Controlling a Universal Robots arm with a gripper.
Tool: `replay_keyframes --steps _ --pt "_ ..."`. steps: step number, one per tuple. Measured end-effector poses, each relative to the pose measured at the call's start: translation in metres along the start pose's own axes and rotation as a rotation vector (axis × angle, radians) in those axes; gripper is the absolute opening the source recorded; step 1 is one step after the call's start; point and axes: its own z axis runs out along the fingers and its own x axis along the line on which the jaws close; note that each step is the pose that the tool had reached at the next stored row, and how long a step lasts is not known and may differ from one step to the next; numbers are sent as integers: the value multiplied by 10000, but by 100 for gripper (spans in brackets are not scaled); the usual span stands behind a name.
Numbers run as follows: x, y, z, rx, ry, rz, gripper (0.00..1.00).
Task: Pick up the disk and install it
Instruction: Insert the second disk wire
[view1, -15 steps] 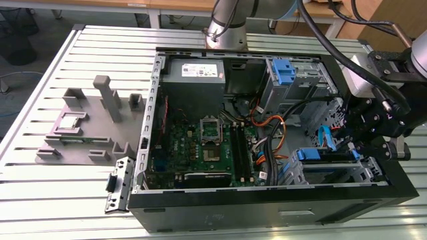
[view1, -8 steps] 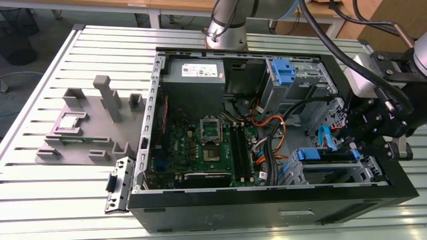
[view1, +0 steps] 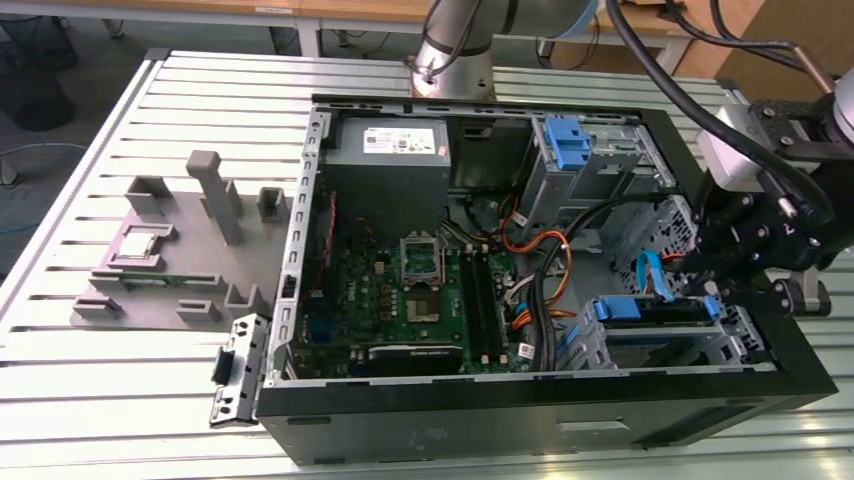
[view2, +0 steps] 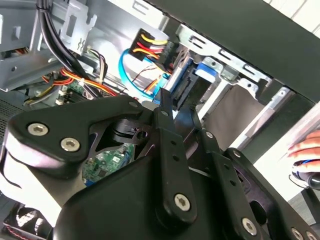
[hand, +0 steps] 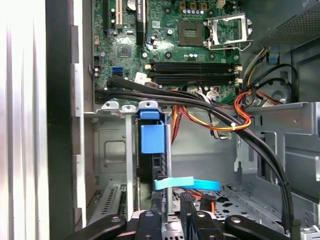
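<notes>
The disk sits edge-up in the drive cage at the exterior view's right, inside the open computer case; its blue carrier spans the cage top. In the first wrist view the disk shows a blue tab above a dark body between the cage rails. My gripper hangs just behind the cage. In the second wrist view my gripper points at the disk's blue carrier, its black fingers close together with nothing visible between them. The gripper is just short of the disk in the first wrist view.
The grey power supply, the motherboard and a second blue bracket share the case. Black and orange cables run beside the cage, and a light blue flat cable lies beside the disk. A grey fixture stands at the exterior view's left. A person's hand is outside the case.
</notes>
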Motion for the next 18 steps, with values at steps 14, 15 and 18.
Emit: replay_keyframes --steps 14,15,18 --pt "-125 -26 -1 -1 3 0 29" --pt "-125 -26 -7 -1 3 0 29" --pt "-126 -32 -9 -2 7 -1 29"
